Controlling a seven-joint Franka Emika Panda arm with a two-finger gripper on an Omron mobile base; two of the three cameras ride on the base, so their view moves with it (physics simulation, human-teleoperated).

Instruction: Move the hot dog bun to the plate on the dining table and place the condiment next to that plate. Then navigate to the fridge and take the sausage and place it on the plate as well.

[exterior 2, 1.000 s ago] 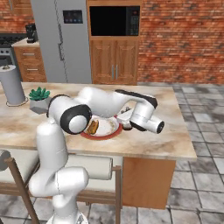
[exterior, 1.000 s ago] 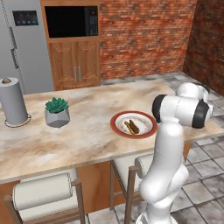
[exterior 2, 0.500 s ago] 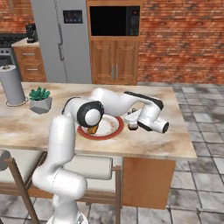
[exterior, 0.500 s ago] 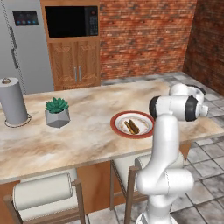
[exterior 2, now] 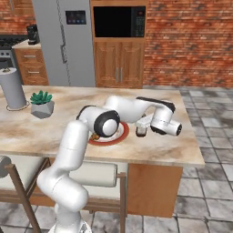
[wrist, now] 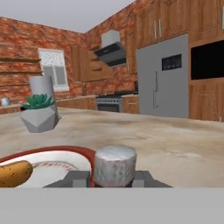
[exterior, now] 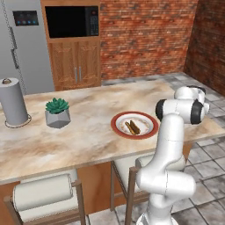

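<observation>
just beside the plate, on its right edge, the gripper pinches the condiment by the neck under its pale cap, low over the dining table (probably so it lands upright, near the rim). on the plate lies the hot dog bun.

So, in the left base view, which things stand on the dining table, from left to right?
Paper towel roll → potted plant → plate with the hot dog bun on it.
</observation>
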